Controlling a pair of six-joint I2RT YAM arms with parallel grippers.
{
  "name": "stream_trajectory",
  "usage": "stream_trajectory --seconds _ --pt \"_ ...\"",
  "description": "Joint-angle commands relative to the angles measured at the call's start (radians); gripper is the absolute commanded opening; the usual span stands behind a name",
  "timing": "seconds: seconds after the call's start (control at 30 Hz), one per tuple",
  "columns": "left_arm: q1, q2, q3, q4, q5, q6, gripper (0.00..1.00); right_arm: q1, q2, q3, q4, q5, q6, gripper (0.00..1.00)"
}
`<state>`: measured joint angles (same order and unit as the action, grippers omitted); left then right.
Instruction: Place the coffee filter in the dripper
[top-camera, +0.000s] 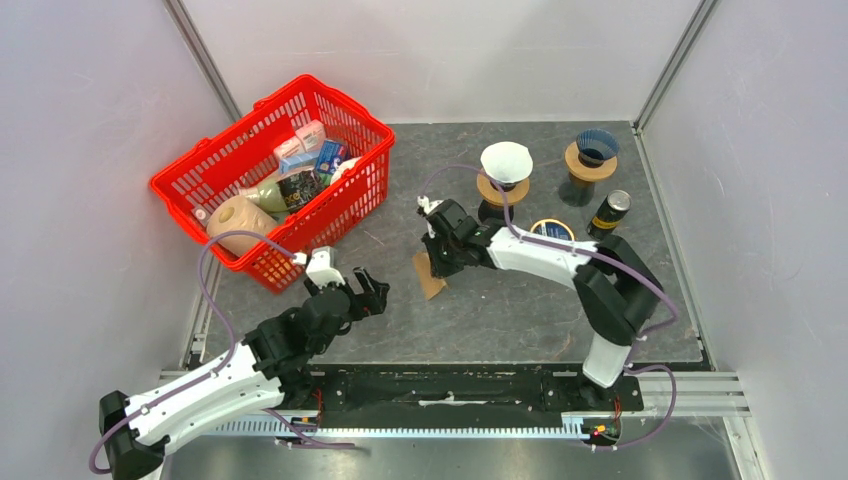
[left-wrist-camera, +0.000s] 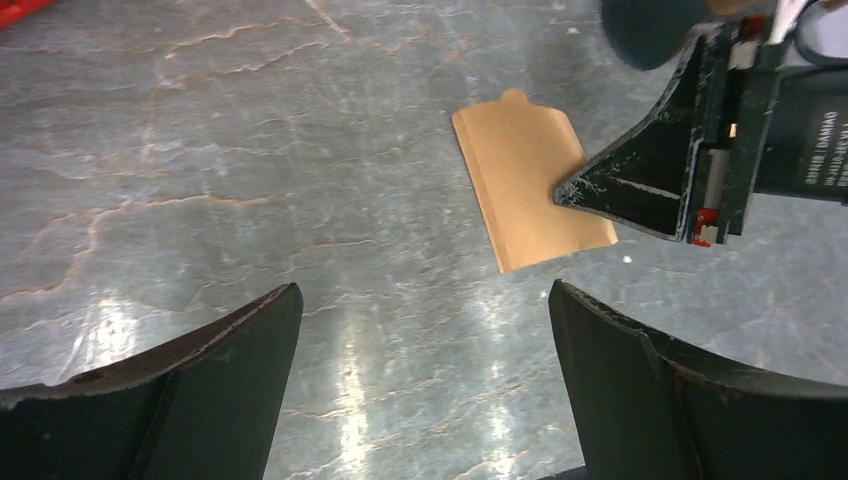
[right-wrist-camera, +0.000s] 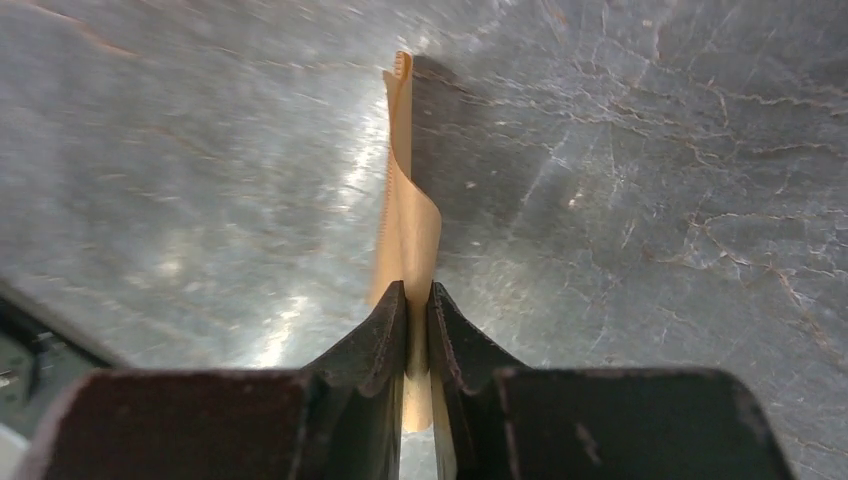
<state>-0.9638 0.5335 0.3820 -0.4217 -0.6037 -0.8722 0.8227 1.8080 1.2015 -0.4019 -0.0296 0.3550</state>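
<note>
Two grippers over a grey marbled table (top-camera: 520, 310). To the right, the right gripper (right-wrist-camera: 418, 330) nearly closed, jaws pinched on the edge of a brown coffee filter (right-wrist-camera: 408, 215), paper bowed and twisted between fingertips and tabletop. From the left wrist view, the same brown coffee filter (left-wrist-camera: 520, 180) low against the table, one black finger (left-wrist-camera: 640, 185) at its right edge. From above, the brown coffee filter (top-camera: 430, 278) mid-table, just in front of the right gripper (top-camera: 436, 258) and well short of both drippers. To the left, the left gripper (left-wrist-camera: 425, 300) spread wide, nothing between its jaws, near the paper but apart from it. At the back, a white-lined dripper (top-camera: 506, 162) and a second dripper (top-camera: 596, 150) with a dark blue cone, each on a wooden ring. Near them, a dark can (top-camera: 610, 212) and a round tin (top-camera: 551, 230). Far left, a red basket (top-camera: 340, 205) full of groceries.
</note>
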Motion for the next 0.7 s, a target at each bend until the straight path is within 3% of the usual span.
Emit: stream_trajectory --seconds 0.0,0.4,0.67 --pt "0.004 -0.013 0.003 0.171 0.064 0.055 1.00 0.003 -0.162 -0.057 0.164 -0.074 0.067 0.17" --pt "0.004 0.014 -0.046 0.543 0.322 0.109 0.99 -0.002 -0.459 -0.142 0.256 -0.215 0.151 0.18" --pt "0.005 0.091 -0.043 0.719 0.433 0.142 0.93 -0.003 -0.611 -0.211 0.297 -0.341 0.186 0.19"
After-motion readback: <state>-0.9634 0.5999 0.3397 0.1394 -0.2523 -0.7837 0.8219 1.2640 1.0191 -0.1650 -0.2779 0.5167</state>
